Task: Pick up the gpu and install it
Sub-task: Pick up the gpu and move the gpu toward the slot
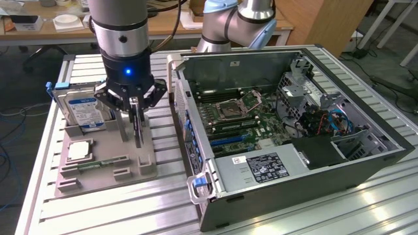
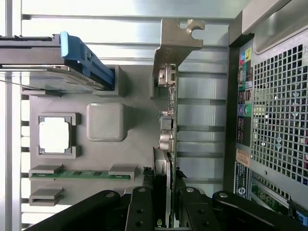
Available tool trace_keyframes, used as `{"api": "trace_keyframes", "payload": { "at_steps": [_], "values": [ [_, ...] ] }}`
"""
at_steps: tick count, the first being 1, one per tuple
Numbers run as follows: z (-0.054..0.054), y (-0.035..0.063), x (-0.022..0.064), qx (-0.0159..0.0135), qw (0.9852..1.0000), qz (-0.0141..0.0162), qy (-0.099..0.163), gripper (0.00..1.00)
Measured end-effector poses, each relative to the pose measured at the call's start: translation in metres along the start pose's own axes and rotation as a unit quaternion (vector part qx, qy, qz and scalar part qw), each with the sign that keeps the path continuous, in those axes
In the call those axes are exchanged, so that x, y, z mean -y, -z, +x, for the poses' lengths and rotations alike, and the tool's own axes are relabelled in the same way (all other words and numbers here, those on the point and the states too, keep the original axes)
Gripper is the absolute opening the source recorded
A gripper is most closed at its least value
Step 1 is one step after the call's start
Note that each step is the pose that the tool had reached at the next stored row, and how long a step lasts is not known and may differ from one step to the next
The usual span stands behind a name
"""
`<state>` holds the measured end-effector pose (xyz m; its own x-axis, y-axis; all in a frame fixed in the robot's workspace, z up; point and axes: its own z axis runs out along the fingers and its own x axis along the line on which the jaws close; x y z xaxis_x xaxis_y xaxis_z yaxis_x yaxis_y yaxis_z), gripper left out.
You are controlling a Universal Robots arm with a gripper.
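The gpu is a thin card standing on edge over the right side of the grey parts holder. My gripper comes straight down on it, a finger pressed to each face of the card. The wrist view looks along the card's top edge: the gpu runs away from my gripper, its silver end bracket at the far end. I cannot tell whether its lower edge still sits in the holder's slot. The open computer case lies at the exterior view's right, its motherboard exposed.
On the holder also stand a blue-labelled hard drive, a square processor chip and a narrow green memory stick. The case's perforated rear wall rises close beside the card. A second arm's base stands behind the case.
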<state>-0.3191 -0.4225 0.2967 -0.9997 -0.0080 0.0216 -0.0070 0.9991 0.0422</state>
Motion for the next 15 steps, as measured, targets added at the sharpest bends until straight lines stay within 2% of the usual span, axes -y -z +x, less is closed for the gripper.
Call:
{"api": "trace_keyframes", "payload": {
  "at_steps": [1,2,8,10,15],
  "values": [
    [0.000,0.0004,0.0000,0.0000,1.0000,-0.0007,0.000,0.26],
    [0.000,0.0042,-0.0002,0.0000,1.0000,-0.0030,0.000,0.26],
    [0.000,0.0100,-0.0004,0.0001,1.0000,-0.0049,0.000,0.26],
    [0.000,0.0138,-0.0005,0.0000,1.0000,-0.0075,0.000,0.26],
    [0.000,0.0181,-0.0007,0.0001,0.9999,-0.0107,0.000,0.26]
  ]
}}
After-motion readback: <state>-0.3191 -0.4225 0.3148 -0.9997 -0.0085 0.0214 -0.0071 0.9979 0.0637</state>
